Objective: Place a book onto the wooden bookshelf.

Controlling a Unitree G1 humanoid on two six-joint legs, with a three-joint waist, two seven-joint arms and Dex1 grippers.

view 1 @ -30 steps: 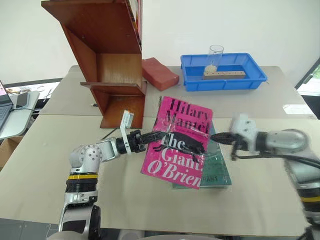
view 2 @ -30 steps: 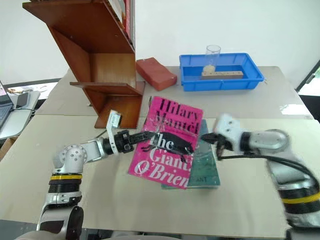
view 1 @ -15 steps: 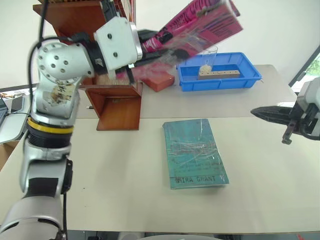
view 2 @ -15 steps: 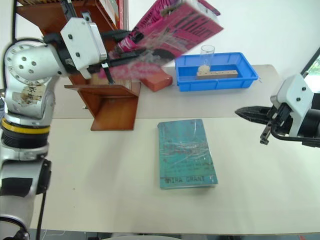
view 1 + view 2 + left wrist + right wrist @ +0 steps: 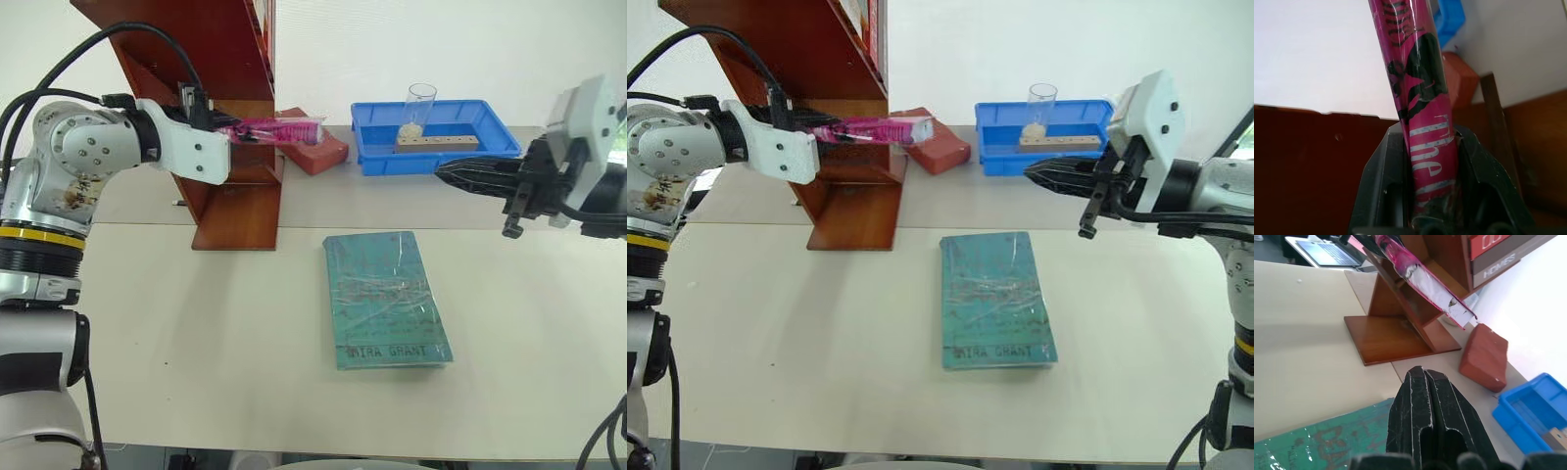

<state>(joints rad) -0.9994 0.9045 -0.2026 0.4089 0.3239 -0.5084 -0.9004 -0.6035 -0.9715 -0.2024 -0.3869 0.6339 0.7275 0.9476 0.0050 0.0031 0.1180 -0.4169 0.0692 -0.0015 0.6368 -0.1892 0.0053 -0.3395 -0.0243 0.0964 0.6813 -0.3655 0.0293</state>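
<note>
Where two pale beige tables (image 5: 245, 323) meet along a seam, a white wall stands behind them, and a laptop (image 5: 1327, 252) sits on a side desk in the upper left of my right wrist view. On the near table, centre of the frame, a teal-green book (image 5: 385, 299) lies flat, cover up. At upper right of the far table a blue tray (image 5: 438, 137) holds a clear cup (image 5: 420, 106) and a wooden strip (image 5: 437, 144). A brick-red block (image 5: 319, 152) rests between the tray and the wooden bookshelf (image 5: 230, 108), which rises at upper left with slanted sides.

My left arm reaches across from the left edge, forearm about level, and my left pincer (image 5: 211, 122) is clamped on the pink book (image 5: 269, 131). I hold that book nearly flat and edge-on at the front of the bookshelf, its far end sticking out toward the red block; I cannot tell whether it rests on a shelf board.

My right arm comes in from the right edge, raised above the table. My right pincer (image 5: 453, 174) points left, fingers pressed together on nothing, in front of the blue tray.
</note>
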